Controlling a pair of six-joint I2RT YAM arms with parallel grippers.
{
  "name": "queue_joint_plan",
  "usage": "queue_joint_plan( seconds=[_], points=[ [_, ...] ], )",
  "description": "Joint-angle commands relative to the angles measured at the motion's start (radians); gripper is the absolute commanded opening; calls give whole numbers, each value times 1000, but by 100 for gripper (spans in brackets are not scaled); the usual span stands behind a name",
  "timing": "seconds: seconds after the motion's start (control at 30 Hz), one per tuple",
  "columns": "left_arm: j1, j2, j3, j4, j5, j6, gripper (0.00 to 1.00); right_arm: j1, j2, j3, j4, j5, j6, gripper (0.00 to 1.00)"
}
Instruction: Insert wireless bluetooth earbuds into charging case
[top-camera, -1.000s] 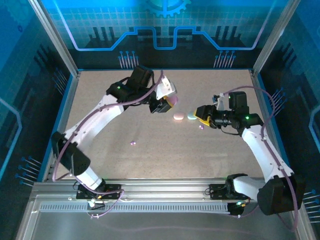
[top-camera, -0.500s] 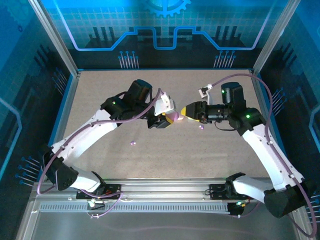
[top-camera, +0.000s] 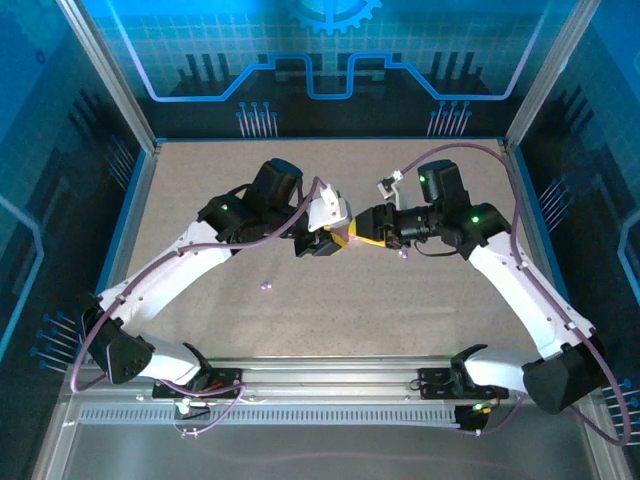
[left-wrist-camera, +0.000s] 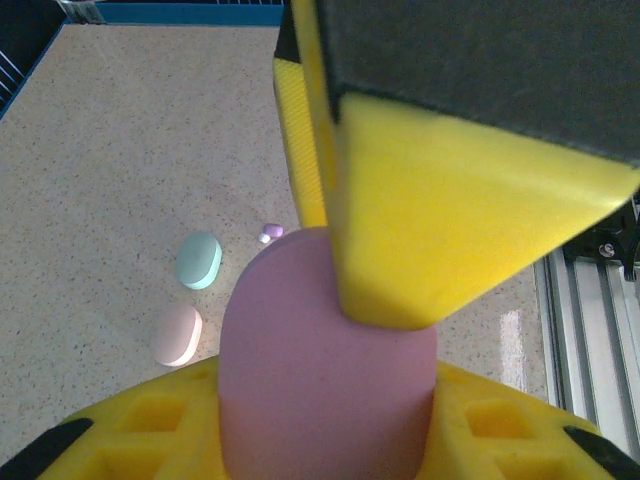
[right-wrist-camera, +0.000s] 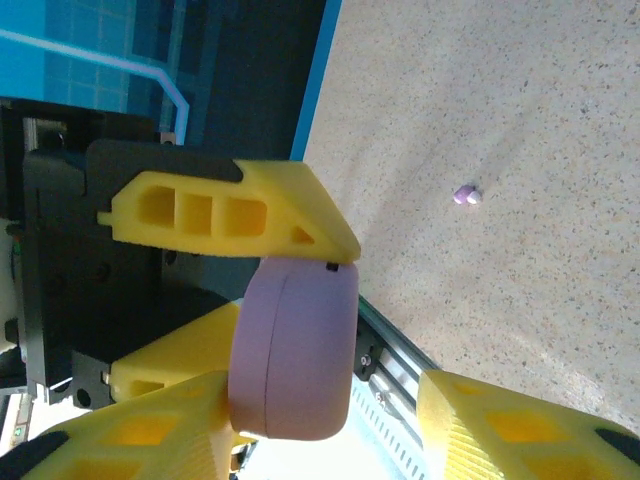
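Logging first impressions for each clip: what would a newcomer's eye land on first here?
The purple case, clamped in the left gripper over the middle of the table, with the right gripper open-jawed right up against it. After that, the mint case and pink case lying side by side on the surface, a tiny purple earbud near them.

Left gripper (top-camera: 338, 238) and right gripper (top-camera: 357, 231) block mid-table (far table (top-camera: 400, 165) open).
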Motion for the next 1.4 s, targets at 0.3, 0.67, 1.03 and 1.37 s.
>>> queue_joint_plan(
  seconds=[0.3, 0.67, 1.03, 1.37],
  points=[
    [-15, -19, 6, 1, 13, 33, 28, 22, 69, 64, -48, 19, -34, 29],
    [-15, -64, -55, 76, -23, 34, 59, 0, 37, 15, 41, -36, 12, 11],
    [156, -278, -524, 906, 157, -468, 74, -117, -36, -220, 647, -302, 419, 9],
    [138, -234, -605, 1206, 225, -588, 74, -101, -26, -253, 807, -314, 555, 9]
  ],
)
